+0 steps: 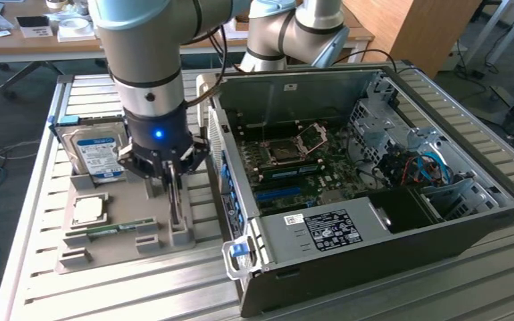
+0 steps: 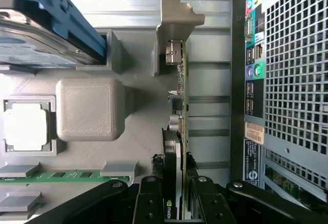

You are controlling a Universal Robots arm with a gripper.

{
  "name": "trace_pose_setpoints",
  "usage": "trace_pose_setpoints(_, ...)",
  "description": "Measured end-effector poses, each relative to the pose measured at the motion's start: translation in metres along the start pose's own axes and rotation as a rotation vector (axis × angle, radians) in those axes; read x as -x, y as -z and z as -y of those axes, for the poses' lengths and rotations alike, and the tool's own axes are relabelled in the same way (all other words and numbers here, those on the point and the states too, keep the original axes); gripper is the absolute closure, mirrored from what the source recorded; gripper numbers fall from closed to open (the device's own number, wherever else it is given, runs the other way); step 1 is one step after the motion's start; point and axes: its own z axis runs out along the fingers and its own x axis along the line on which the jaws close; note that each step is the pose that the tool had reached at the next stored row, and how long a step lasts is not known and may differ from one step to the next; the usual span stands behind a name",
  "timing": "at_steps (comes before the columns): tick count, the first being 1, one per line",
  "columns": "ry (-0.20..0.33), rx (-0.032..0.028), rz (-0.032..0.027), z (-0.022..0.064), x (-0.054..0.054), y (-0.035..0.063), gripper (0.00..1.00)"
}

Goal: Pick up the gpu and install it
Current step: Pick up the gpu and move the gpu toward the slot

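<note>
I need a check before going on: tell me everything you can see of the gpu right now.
The gpu is a thin card standing on edge in the grey parts tray, beside the computer case. Edge-on it shows a green board, small metal components, a black part with a green logo, and a grey metal bracket at one end. The gripper straddles the other end, fingers against both faces.

Grey arm point(image 1: 146, 60), blue wrist light point(image 1: 158, 134), black end effector point(image 1: 175, 195).
</note>
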Motion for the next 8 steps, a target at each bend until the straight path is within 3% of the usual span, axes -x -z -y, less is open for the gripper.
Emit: trace_pose_setpoints(8, 0.0, 0.0001, 0.0022, -0.0008, 0.001, 0.0302, 0.73)
